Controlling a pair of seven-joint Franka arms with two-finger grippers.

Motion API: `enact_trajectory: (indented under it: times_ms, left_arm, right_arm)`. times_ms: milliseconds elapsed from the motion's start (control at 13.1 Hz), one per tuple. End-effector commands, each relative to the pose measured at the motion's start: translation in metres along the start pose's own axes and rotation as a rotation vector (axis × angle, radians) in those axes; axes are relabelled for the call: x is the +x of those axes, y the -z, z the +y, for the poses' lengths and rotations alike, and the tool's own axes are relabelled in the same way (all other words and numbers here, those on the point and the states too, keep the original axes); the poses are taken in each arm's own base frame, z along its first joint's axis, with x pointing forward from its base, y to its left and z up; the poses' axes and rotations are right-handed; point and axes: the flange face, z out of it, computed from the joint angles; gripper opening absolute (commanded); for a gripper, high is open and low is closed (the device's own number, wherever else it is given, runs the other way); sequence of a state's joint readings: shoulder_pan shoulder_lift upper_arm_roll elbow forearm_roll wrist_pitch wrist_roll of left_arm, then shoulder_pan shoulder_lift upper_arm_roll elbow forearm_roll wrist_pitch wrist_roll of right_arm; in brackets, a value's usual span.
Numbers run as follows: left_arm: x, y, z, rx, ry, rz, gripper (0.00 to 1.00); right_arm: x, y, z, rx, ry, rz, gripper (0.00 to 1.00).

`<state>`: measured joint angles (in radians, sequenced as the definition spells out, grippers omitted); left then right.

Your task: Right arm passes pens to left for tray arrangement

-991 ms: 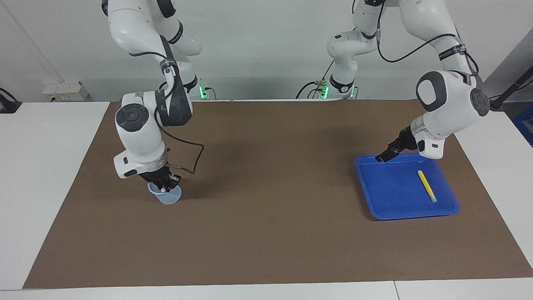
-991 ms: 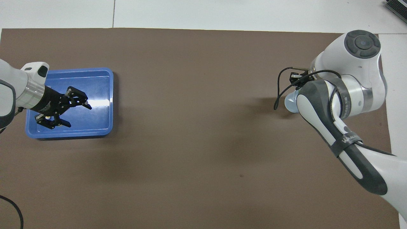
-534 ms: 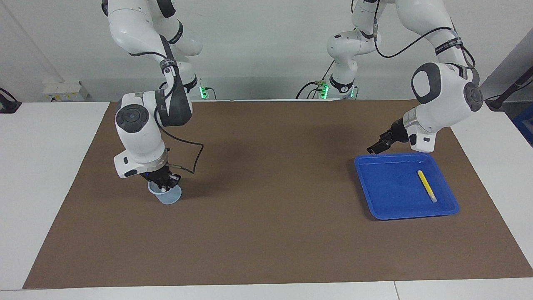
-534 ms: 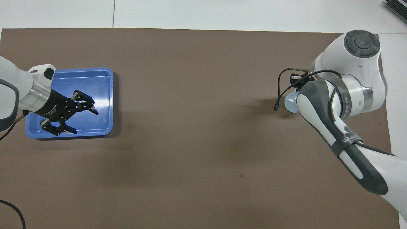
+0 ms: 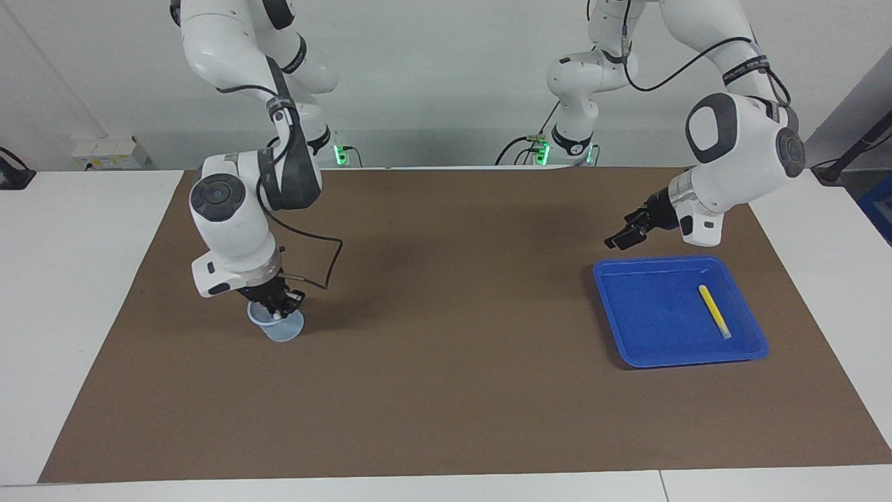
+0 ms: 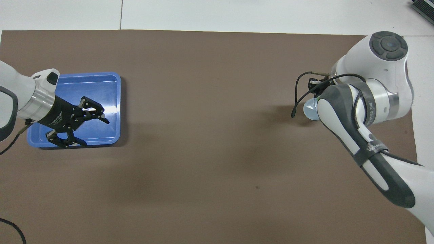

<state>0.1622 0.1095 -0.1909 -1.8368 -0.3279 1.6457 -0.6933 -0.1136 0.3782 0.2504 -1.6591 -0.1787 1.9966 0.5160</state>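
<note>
One pale cup (image 5: 281,328) sits on the brown mat (image 5: 446,390), the right gripper (image 5: 276,308) dipped into it; its fingers are hidden. One yellow pen (image 5: 714,311) lies in the blue tray (image 5: 648,348), toward three o'clock. The left gripper (image 5: 622,236) hangs spread open, empty, above the tray's eleven o'clock corner.

left end effector (image 5: 622,238): raised at the facing view's right, tilted down, fingers spread, nothing held | right end effector (image 5: 277,310): low at that view's left, pointing straight down, wrist bent over it, grip unreadable
</note>
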Motion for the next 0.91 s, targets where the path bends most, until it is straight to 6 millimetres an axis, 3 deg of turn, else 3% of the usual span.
enact_trajectory:
  times_ms: [0, 381, 838]
  left_arm:
    - [-0.017, 0.009, 0.004, -0.016, 0.032, -0.037, 0.96]
    - [-0.035, 0.011, 0.012, -0.031, 0.09, -0.085, 0.96]
    - [-0.047, 0.015, 0.023, -0.047, 0.186, -0.098, 0.96]
  right_arm:
    - [-0.002, 0.004, 0.003, 0.011, 0.009, -0.022, 0.28]
    - [-0.003, 0.003, 0.004, 0.008, 0.014, -0.026, 0.35]
    - [-0.005, 0.002, 0.003, 0.017, 0.007, -0.045, 0.26]
